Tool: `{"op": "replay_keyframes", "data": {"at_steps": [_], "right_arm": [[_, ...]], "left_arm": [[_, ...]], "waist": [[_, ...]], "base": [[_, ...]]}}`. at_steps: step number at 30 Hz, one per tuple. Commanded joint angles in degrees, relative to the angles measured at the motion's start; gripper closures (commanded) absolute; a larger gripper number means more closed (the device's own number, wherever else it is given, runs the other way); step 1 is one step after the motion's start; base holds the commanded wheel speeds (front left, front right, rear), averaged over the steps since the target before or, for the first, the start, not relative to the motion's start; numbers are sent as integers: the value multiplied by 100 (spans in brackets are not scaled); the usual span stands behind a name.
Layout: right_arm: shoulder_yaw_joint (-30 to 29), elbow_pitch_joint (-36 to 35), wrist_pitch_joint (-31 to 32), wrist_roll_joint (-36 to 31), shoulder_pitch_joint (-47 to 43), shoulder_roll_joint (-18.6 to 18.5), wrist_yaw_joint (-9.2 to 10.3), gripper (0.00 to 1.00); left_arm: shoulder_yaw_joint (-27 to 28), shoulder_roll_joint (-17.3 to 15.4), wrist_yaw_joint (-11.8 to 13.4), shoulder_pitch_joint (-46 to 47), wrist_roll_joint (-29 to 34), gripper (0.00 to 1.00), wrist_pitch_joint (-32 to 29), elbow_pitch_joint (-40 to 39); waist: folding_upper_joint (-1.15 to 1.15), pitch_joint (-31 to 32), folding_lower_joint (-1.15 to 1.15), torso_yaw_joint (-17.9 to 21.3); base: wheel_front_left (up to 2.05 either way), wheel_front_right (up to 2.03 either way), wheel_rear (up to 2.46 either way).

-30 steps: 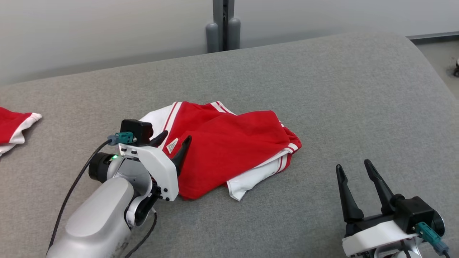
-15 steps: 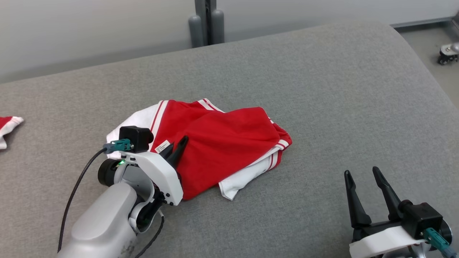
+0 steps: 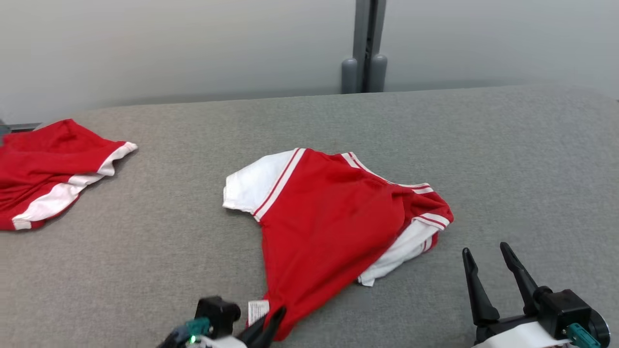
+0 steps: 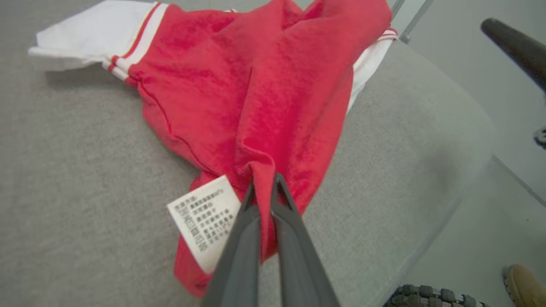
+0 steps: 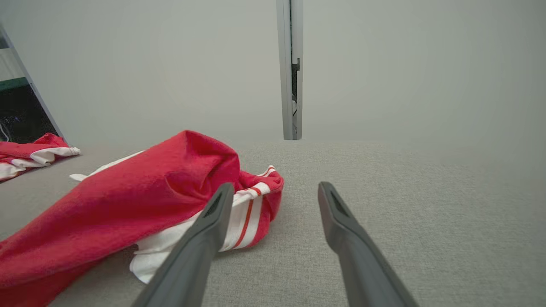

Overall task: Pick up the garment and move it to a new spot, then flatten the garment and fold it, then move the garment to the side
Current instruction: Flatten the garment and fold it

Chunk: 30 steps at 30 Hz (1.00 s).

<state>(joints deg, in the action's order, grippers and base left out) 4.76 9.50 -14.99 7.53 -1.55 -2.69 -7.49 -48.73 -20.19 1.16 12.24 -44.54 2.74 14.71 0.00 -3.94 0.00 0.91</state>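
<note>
Red-and-white garment (image 3: 338,222) lies mid-surface on the grey upholstered top (image 3: 145,251), its near corner drawn out toward 6 o'clock. Left gripper (image 4: 264,184) is at that corner, fingers pinched together on a fold of the red cloth, with the white care label (image 4: 204,217) just beside them at 9 o'clock. Right gripper (image 3: 484,248) is at 4 o'clock of the garment and apart from it, jaws spread wide, holding nothing. Second red-and-white piece (image 3: 48,169) is well off at 10 o'clock.

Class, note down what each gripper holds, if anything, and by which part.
The left gripper pinches the garment by a red fold beside its label. The right gripper is open, holding nothing.
</note>
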Motion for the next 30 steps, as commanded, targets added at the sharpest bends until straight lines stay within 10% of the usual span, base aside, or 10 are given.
{"op": "replay_keyframes", "data": {"at_steps": [1,10,30], "right_arm": [[-25,-11,-30,-11,-54,-39,0,0],[-2,29,-30,-47,-123,-37,0,0],[97,59,-30,44,13,-35,0,0]], "left_arm": [[-24,79,82,-293,-86,100,122,69],[266,373,201,-664,-331,100,869,620],[1748,-768,791,465,-789,100,514,558]], "waist": [[0,23,0,-232],[0,46,0,-422],[0,-23,0,79]], "base": [[0,0,0],[0,0,0],[0,0,0]]}}
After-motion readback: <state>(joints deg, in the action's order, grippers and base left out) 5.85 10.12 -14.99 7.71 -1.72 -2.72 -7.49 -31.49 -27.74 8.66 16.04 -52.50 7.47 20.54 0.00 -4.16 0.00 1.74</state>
